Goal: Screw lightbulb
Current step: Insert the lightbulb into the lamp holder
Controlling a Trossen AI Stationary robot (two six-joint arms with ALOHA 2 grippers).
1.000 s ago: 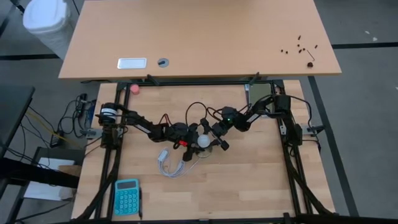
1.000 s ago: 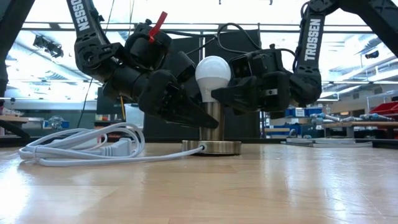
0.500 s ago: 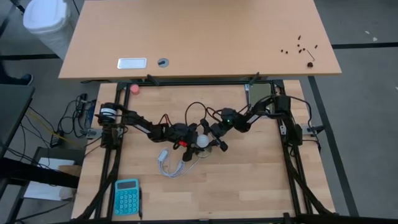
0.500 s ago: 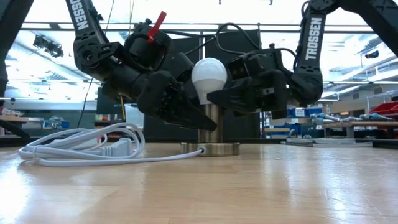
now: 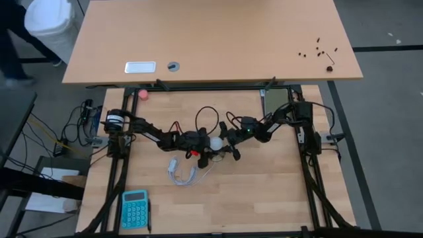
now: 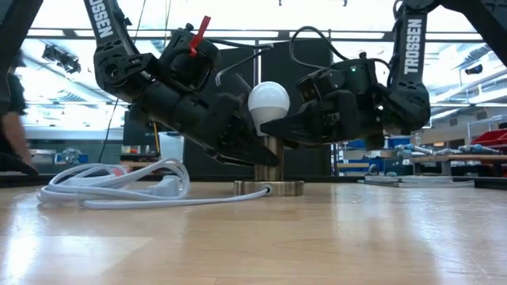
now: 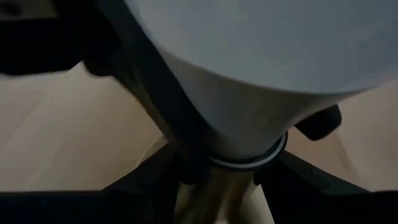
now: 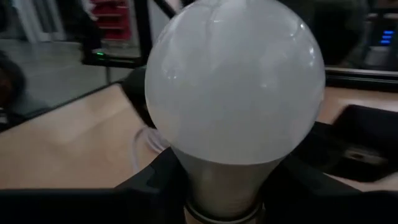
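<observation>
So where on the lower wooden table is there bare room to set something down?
Bare wood lies right of the teal calculator, along the near edge, and below the right gripper. The middle is crowded: both grippers at the white frosted lightbulb, left gripper, coiled white cord.

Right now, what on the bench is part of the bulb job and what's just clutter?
In the job:
- lightbulb
- metal socket stand under it, with white cord
- left gripper, on the stand
- right gripper, at the bulb's neck

Lying about:
- teal calculator
- pink ball
</observation>
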